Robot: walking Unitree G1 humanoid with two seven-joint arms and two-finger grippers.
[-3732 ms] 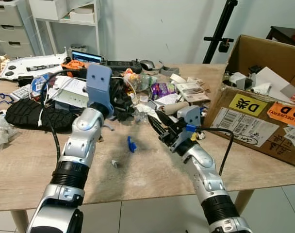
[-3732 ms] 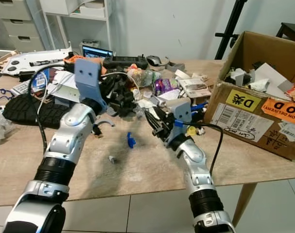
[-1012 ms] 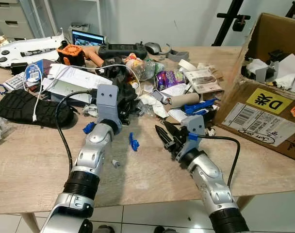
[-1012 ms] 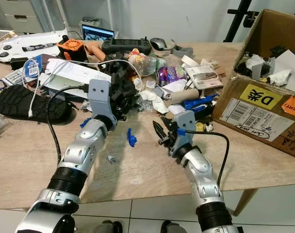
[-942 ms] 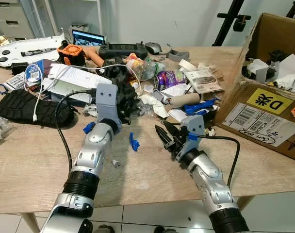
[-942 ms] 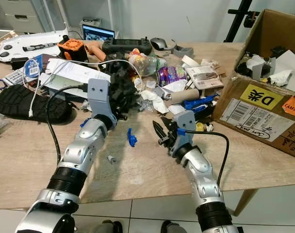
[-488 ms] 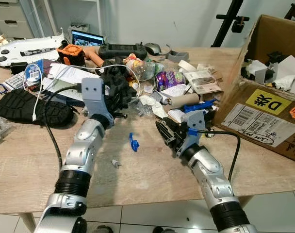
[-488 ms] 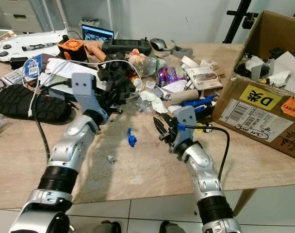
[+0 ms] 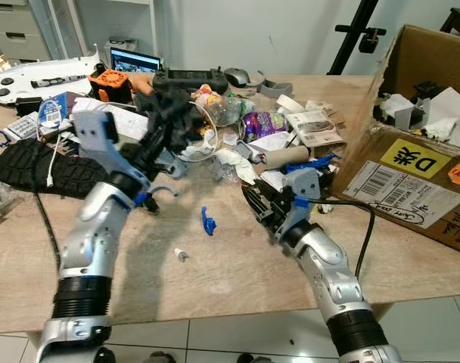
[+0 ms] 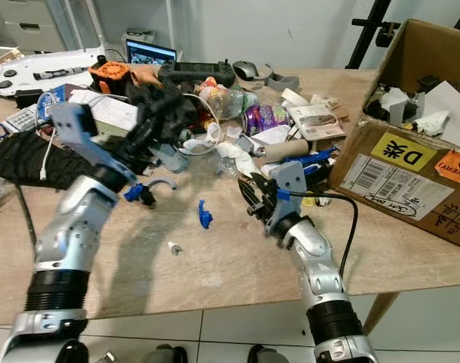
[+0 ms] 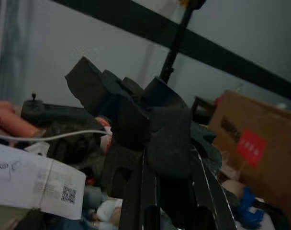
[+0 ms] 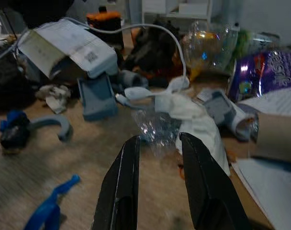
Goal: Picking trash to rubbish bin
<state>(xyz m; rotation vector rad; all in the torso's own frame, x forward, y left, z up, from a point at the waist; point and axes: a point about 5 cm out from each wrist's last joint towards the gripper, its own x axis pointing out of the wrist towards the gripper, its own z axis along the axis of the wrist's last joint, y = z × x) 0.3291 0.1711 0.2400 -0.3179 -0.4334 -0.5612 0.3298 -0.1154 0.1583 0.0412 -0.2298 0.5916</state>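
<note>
My left gripper [image 9: 163,127] is raised above the trash pile, shut on a chunk of black foam [image 11: 150,127] that hangs clear of the table. My right gripper [image 9: 254,198] hovers low over the wooden table [image 9: 230,283], open with nothing between its fingers [image 12: 120,191]. It points at a crumpled white tissue [image 12: 188,112] and clear plastic wrap [image 12: 155,127]. A large open cardboard box [image 9: 411,174] with paper scraps inside stands on the table to the right. A small blue plastic piece [image 9: 207,221] and a tiny grey bit [image 9: 181,255] lie between the arms.
The pile holds a plastic bottle [image 9: 226,106], a purple wrapper [image 9: 264,122], a cardboard tube [image 9: 287,156] and papers [image 9: 313,127]. A black shoe sole [image 9: 45,168], cables, white papers and a controller [image 9: 186,76] crowd the left and back. A tripod leg [image 9: 351,38] stands behind.
My left arm has swung up and to the left, lifting the black foam off the pile. The right gripper has edged slightly toward the tissue.
</note>
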